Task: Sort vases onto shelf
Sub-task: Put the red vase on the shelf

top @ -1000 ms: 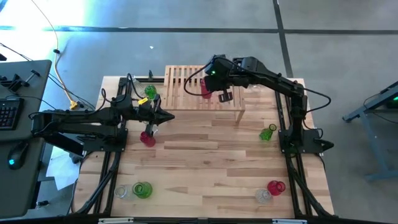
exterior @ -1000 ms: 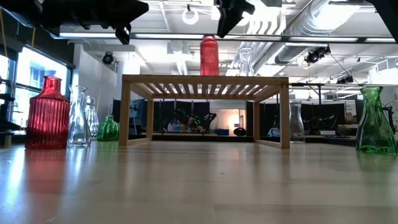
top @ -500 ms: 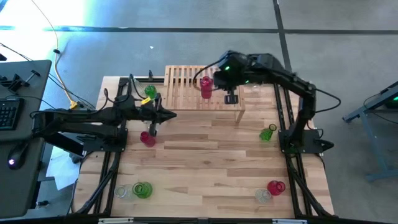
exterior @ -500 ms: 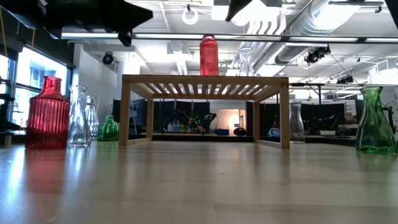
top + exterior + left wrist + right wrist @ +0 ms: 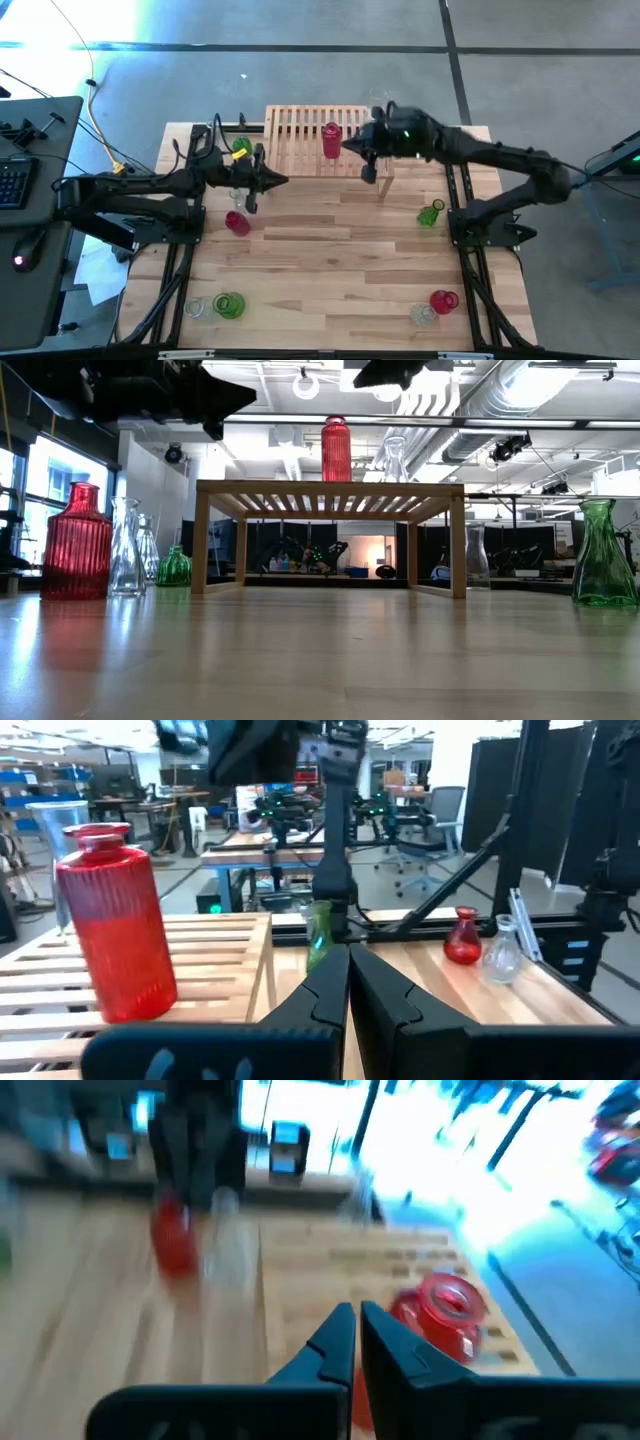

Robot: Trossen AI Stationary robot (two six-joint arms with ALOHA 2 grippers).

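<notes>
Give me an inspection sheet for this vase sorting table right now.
Surface: plank table, bare in the middle.
Shelf: wooden shelf at the far edge.
On shelf: a red vase and a clear vase.
Still on table: red vase by the left arm, green vase far left, green vase on the right, green and clear pair near left, red and clear pair near right.
Clutter: nothing seen.
Grippers: left gripper shut and empty, beside the shelf; right gripper shut and empty, over the shelf's right end.
Cables: yellow cable on the floor.
Surroundings: desk with keyboard on the left.
</notes>
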